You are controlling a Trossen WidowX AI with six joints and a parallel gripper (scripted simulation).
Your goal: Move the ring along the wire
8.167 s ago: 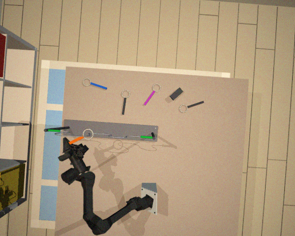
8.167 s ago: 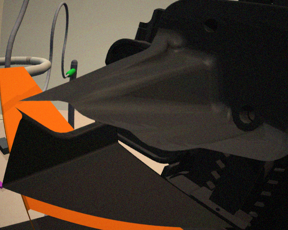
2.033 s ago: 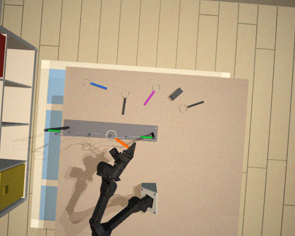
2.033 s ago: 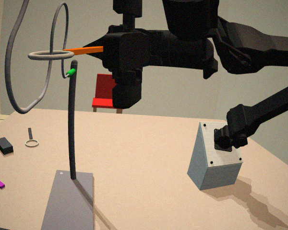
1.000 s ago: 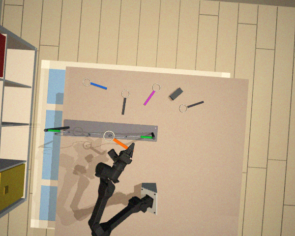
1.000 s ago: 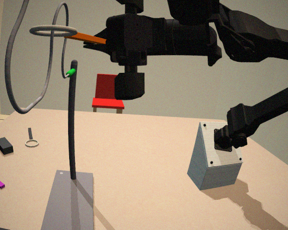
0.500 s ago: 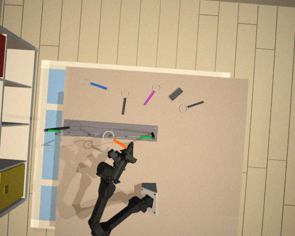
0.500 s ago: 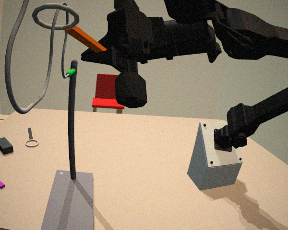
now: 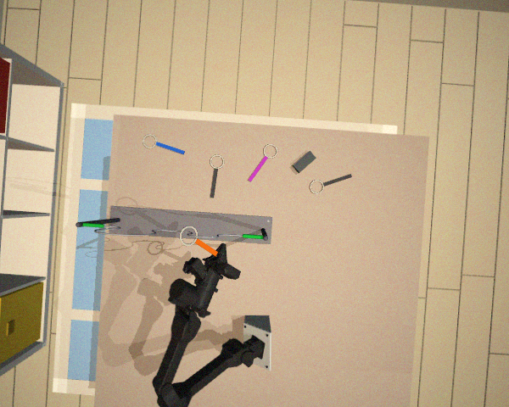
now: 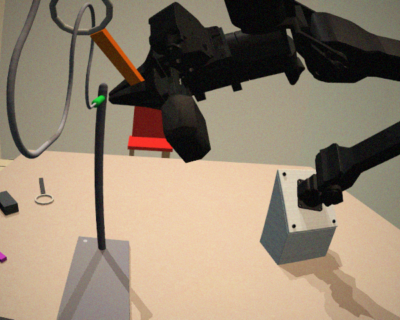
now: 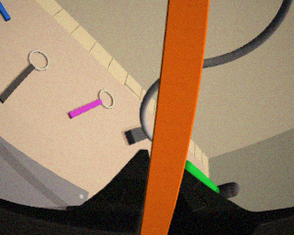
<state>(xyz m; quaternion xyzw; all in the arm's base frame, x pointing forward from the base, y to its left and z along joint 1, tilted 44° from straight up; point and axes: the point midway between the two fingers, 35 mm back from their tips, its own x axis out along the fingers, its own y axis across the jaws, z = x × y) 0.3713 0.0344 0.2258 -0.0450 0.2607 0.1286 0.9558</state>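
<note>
The orange handle (image 9: 206, 247) (image 10: 117, 57) (image 11: 178, 98) is held near its end in my gripper (image 9: 219, 252) (image 10: 134, 83) (image 11: 149, 158), which is shut on it. Its ring (image 9: 180, 235) (image 10: 110, 12) is tilted above the handle, around a bend of the grey wire (image 10: 11, 86) (image 11: 265, 44); any contact is unclear. The wire appears to pass through it. The right green part (image 9: 252, 236) (image 10: 99, 101) (image 11: 202, 176) joins the right post (image 10: 99, 165) (image 11: 230, 189). The left green part (image 9: 90, 225) is at the left post (image 9: 98, 221). The ring is hidden in the wrist view.
Both posts stand on a grey board (image 9: 176, 214) (image 10: 117, 255). Behind it lie a blue-handled ring (image 9: 170, 147), a magenta-handled ring (image 9: 258, 168), two dark-handled rings and a dark block (image 9: 304, 161) (image 10: 6, 202). A shelf (image 9: 53, 175) stands at the left.
</note>
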